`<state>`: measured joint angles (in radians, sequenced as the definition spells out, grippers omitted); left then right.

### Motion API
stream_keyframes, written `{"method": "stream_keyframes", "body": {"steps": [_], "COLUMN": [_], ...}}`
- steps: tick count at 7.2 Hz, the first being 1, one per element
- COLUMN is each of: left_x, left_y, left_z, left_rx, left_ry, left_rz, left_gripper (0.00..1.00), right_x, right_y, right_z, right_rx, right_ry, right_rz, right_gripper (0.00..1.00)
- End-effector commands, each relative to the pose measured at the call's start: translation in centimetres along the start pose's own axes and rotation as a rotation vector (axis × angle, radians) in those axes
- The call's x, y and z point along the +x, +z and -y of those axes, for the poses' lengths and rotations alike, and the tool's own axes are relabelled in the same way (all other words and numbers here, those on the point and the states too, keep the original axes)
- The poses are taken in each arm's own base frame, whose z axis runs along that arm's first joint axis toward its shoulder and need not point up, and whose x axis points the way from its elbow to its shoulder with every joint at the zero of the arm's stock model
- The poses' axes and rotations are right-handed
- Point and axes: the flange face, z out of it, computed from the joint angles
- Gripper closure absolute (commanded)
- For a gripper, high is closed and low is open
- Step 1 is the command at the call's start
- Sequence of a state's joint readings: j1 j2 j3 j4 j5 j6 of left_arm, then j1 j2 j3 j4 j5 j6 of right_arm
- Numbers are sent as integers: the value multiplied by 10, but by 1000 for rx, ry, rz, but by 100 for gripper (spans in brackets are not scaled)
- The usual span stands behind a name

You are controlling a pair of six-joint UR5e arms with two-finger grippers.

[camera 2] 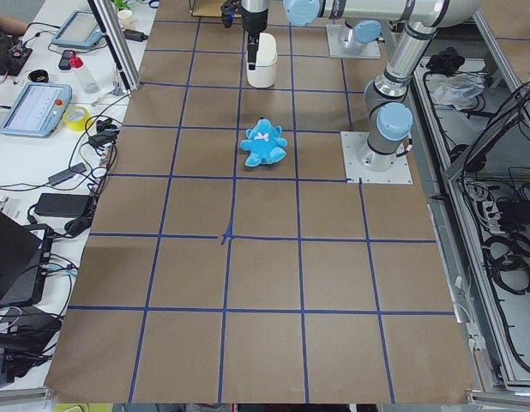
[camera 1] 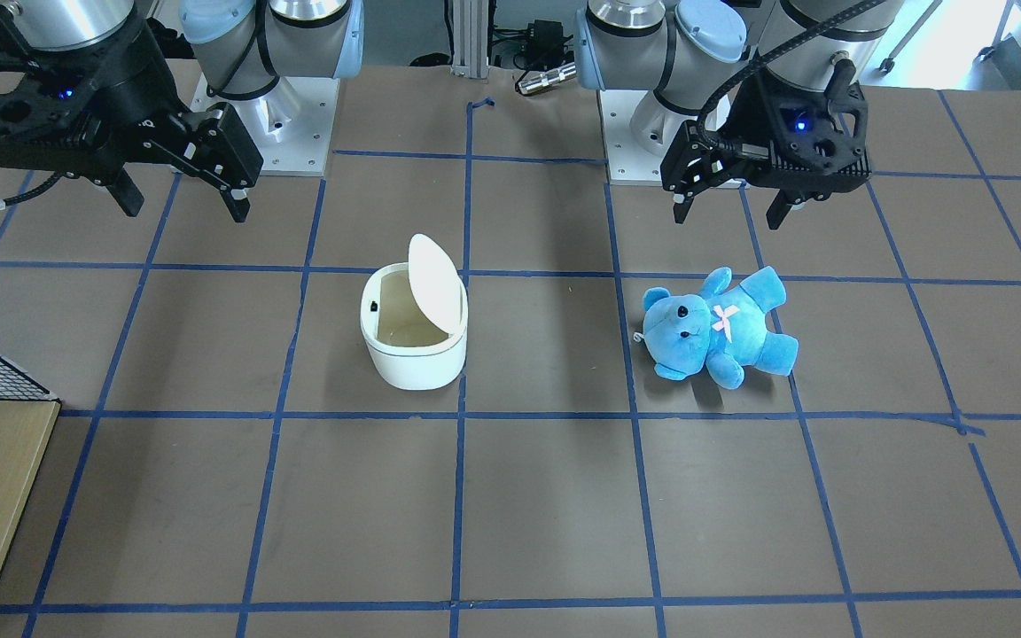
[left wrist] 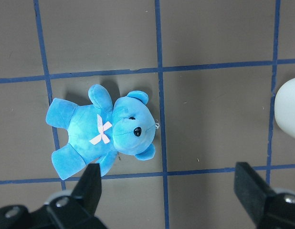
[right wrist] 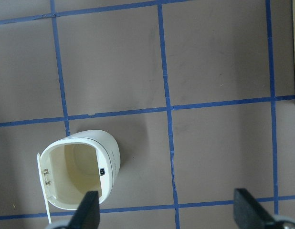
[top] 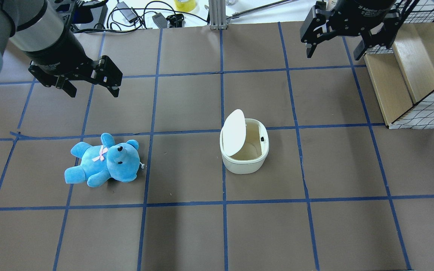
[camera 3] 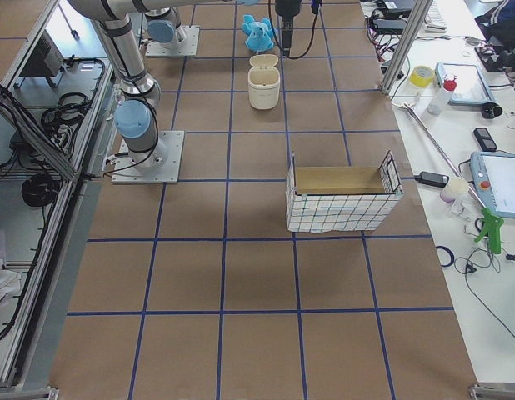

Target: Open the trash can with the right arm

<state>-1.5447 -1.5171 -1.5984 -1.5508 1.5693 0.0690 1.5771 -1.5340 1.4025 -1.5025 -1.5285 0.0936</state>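
The white trash can [camera 1: 413, 350] stands near the table's middle. Its flip lid [camera 1: 433, 283] is up, and the beige inside shows. It also appears in the overhead view [top: 244, 162], in the right wrist view [right wrist: 80, 174] and as a white edge in the left wrist view [left wrist: 288, 112]. My right gripper [top: 333, 55] hangs open and empty, high above the table and apart from the can; in the front view it [camera 1: 184, 204] is at upper left. My left gripper [top: 93, 92] is open and empty, above the table behind a blue teddy bear [top: 102, 160].
The teddy bear [camera 1: 714, 323] lies on its back on the robot's left side of the can. A wire-mesh basket with a wooden box [top: 409, 75] stands at the table's right edge. Blue tape lines grid the brown table [top: 187, 233].
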Motion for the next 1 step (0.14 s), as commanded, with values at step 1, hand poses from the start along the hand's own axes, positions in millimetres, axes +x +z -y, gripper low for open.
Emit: {"method": "stream_keyframes", "body": {"steps": [1], "left_x": [0], "left_y": [0], "left_z": [0], "left_rx": [0], "left_ry": [0], "left_rz": [0], "left_gripper": [0], "right_x": [-1], "right_y": [0], "right_z": [0], "right_rx": [1], "right_ry": [-1], "right_rz": [5], "right_gripper": [0]}}
